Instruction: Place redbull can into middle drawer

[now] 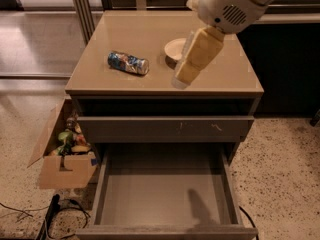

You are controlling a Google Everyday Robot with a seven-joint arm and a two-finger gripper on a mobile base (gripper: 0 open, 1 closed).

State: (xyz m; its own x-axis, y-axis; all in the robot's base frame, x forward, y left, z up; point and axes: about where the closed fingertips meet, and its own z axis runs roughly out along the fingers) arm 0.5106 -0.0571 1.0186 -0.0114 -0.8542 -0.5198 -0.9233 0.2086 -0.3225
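Speckled terrazzo floor surrounds a grey-brown cabinet whose tan surface (125, 31) fills the upper half of your camera view. On that surface you see the redbull can (128, 63) lying on its side toward the left, well apart from the cream bowl (173, 48), which sits near the middle and is partly hidden behind the arm. The white arm (227, 4) reaches in from the upper right, and its tool (181, 79) hangs high above the surface's middle, just in front of the bowl and to the right of the can; you cannot tell whether it is open or closed. Below, the scratched drawer front (165, 129) is closed, and the middle drawer (160, 191) stands pulled out. A cardboard box (62, 169) with toys rests on the floor at the left.
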